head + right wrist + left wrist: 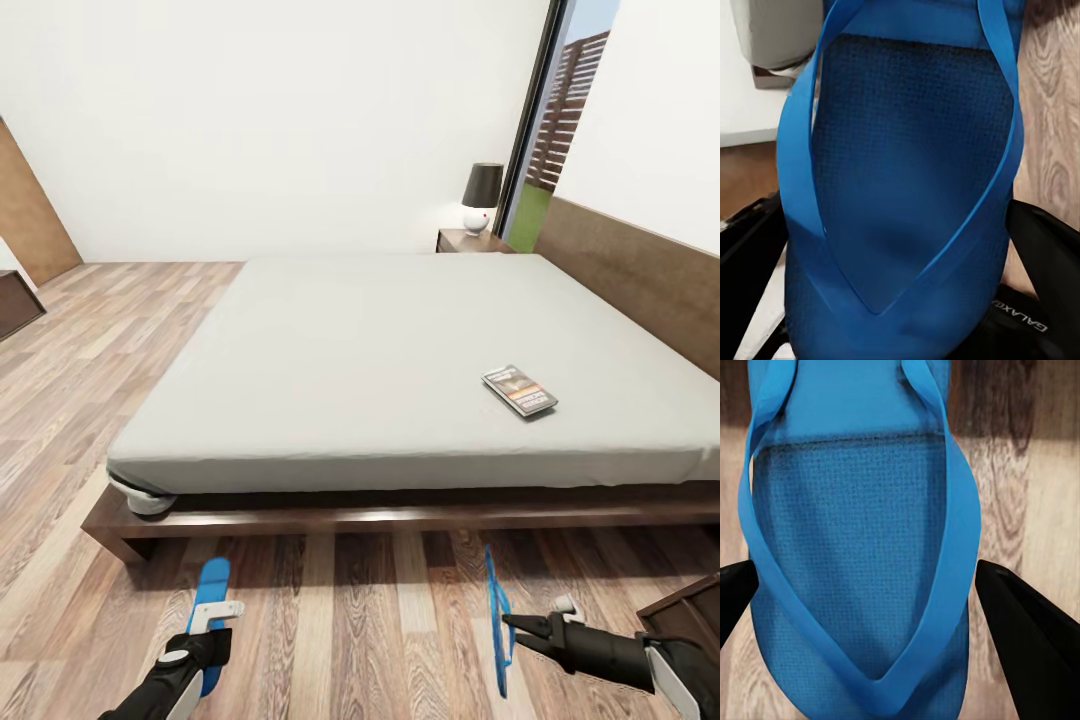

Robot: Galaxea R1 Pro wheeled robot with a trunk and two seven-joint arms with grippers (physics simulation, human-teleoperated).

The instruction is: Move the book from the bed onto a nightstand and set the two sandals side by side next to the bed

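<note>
Nearest, the left pincer (218, 612) reaches forward low over the floor (340, 620), clamped on a flat sandal (211, 592); the right pincer (512, 625) points inward, gripping the other sandal (497, 620) on edge. The book (519, 390) lies on the bed (400, 350). The wrist views show blue straps (945, 510).

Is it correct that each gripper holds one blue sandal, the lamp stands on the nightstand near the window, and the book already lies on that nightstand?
Not quite. The book still lies on the bed, as the head view shows. The rest stands: the left gripper and right gripper each hold a blue sandal, and the lamp stands on the nightstand near the window.
</note>
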